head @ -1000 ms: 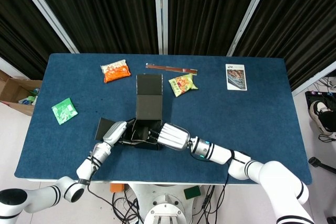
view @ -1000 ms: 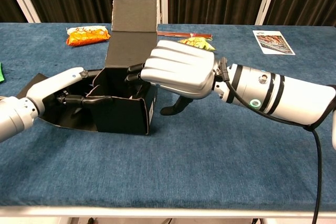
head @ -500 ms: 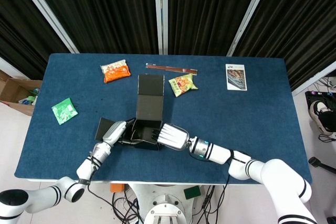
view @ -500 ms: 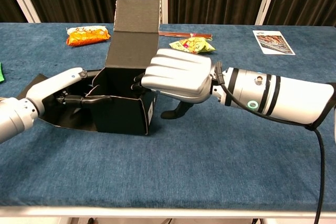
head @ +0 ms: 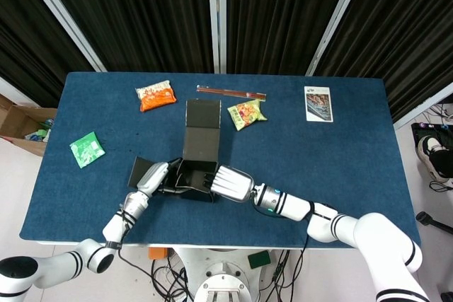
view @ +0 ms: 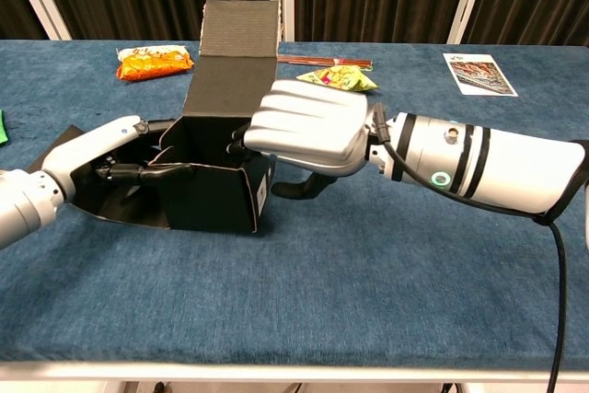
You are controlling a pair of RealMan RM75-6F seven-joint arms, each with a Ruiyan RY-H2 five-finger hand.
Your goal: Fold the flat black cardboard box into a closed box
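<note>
Hand on the right (view: 308, 126) grips the black cardboard box's (view: 213, 192) right wall while the left hand (view: 97, 149) holds its left flap, walls erected, so the upright lid (view: 237, 57) probably folds down next.

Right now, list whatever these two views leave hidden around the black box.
- Right hand fingertips: head view, hard to make out against the black box.
- Box floor: chest view, blocked by the front wall; head view, too dark.
- Left hand grip on the flap: shadowed, unclear.
- Booklet print: too small.
</note>
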